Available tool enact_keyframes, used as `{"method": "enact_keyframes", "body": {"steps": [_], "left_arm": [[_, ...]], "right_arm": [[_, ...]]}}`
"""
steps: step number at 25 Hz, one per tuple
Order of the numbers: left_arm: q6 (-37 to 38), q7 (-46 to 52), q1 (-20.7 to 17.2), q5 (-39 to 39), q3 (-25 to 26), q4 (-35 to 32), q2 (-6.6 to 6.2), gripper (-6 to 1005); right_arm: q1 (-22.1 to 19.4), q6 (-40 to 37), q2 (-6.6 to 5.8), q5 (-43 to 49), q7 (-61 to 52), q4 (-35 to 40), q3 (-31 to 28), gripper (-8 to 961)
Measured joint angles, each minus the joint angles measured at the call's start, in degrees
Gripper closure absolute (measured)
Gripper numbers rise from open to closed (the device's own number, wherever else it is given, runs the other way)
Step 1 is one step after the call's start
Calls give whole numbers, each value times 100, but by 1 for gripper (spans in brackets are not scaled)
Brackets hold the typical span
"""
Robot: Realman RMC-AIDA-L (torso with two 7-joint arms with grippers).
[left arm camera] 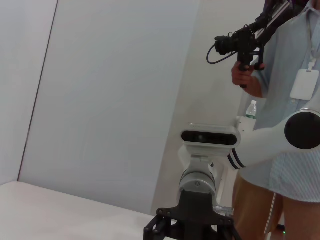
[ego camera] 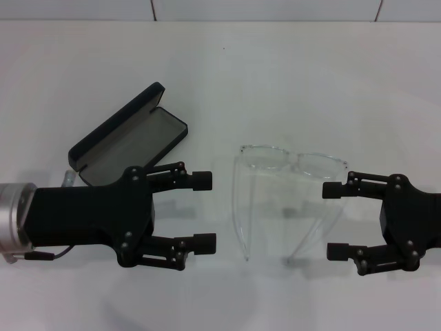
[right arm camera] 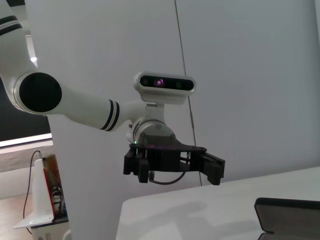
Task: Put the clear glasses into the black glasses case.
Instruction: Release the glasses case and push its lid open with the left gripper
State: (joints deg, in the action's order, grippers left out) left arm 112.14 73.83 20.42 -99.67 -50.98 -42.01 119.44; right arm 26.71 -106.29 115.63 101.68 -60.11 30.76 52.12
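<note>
Lying on the white tabletop [ego camera: 289, 76] between both spread-fingered grippers, the clear glasses [ego camera: 286, 200] look light, brittle and slippery; grip the front frame gently. Lenses face away from the robot, arms unfolded toward it. The left gripper [ego camera: 204, 211], the right gripper [ego camera: 336, 221] flank them; the black glasses case [ego camera: 127, 134] lies open at left.

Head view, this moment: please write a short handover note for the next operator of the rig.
Left gripper: jaws open, empty, just in front of the black glasses case.
Right gripper: jaws open, empty, beside the clear glasses on their right.
Case: lid open, lying on the table at the left, nothing inside.
Glasses: on the table between the two grippers, arms unfolded toward the robot, not touched.
Done: case is open.
Left: grasp the glasses and put them into the case.
</note>
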Motion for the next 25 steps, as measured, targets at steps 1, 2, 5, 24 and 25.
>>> {"method": "enact_keyframes", "body": {"steps": [1,2,5,24,25], "left_arm": [[0,0,-1,0,0,0,0,125],[0,0,-1,0,0,0,0,125],[0,0,-3,1,0,0,0,128],[-956,3179,147,882,1287,-1324,-110,142],[-1089,3533,203,645,1272,-1654,-113,142]], "right_arm": [[2,-6,0,0,0,0,0,116],[5,-9,2,0,0,0,0,116],[8,-6,3,0,0,0,0,116],[4,36,22,-135,0,-177,0,117],[7,38,22,-136,0,-183,0,117]]}}
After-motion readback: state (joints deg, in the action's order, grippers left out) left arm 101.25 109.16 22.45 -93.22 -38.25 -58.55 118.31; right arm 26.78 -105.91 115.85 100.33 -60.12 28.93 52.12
